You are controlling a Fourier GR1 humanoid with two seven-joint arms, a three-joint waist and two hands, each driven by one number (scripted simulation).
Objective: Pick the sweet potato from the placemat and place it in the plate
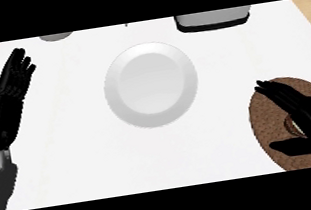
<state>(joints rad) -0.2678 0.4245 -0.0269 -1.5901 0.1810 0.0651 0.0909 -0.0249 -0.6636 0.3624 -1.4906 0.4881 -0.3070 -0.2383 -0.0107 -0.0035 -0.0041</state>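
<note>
**Sweet potato, on placemat, under right hand**

White counter, wood floor showing past its far corners. Near right edge: round brown placemat [270, 125]; right hand [305, 115] spread over it, fingers straight, thumb out, nothing gripped. Sweet potato [293, 125]: only a brown sliver shows beside the palm, the rest hidden. Likely stiff, moderately heavy, rough-skinned and not fragile; best grasped across its middle. Left edge: left hand [7, 93], open, fingers up, resting. Centre: white plate [155, 108], bare. Far edge: grey bowl [56, 37]; black-and-white appliance [214, 19].
</note>
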